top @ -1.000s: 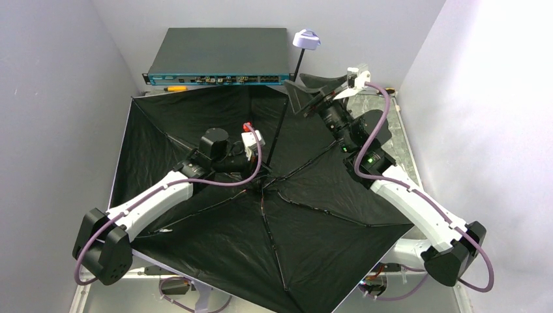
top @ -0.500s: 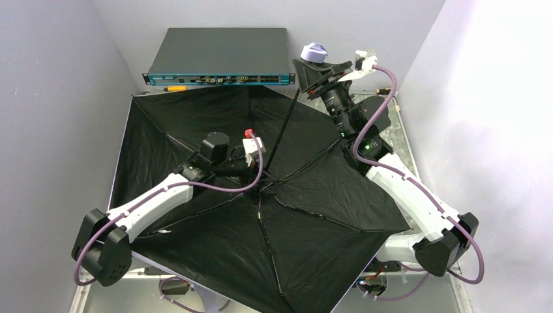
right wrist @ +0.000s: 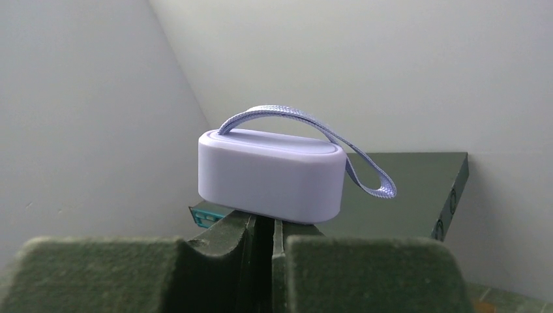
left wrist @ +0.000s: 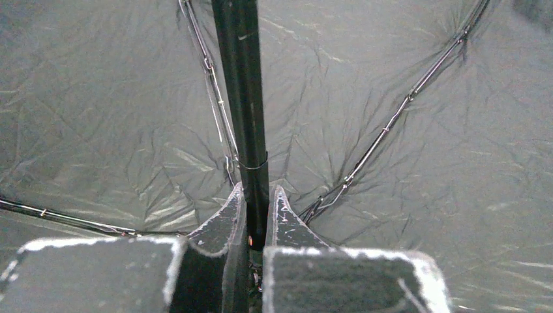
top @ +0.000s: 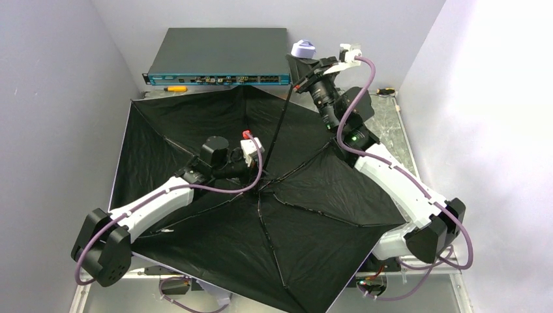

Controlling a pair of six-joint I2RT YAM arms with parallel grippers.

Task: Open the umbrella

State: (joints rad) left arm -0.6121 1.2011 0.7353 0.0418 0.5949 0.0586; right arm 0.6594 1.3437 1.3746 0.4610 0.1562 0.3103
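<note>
Umbrella [top: 306, 254] is spread open and upside down, canopy on the table [top: 393, 127]. The black lining and ribs face up, and a thin pale rim shows along the near and left edges. It covers most of the table, from the left edge to near the right edge. The thin black shaft [top: 279, 127] rises from the hub, tilted toward the far edge. The rounded lilac handle [right wrist: 270, 173] sits on top with a lilac wrist strap [right wrist: 310, 124].

Left arm reaches from the near left corner over the canopy. Left gripper [left wrist: 255, 195] is low at the hub, fingers [left wrist: 225, 225] clamped on the shaft base, one on each side.

Right arm stretches from the near right corner up to the far edge. Right gripper [right wrist: 264, 225] is just under the handle, fingers [right wrist: 225, 228] nearly together and pinching the shaft top, handle touching their tips.

A dark rack unit [top: 222, 55] lies along the far edge, with a yellow-handled screwdriver [top: 175, 88] just in front of it.
</note>
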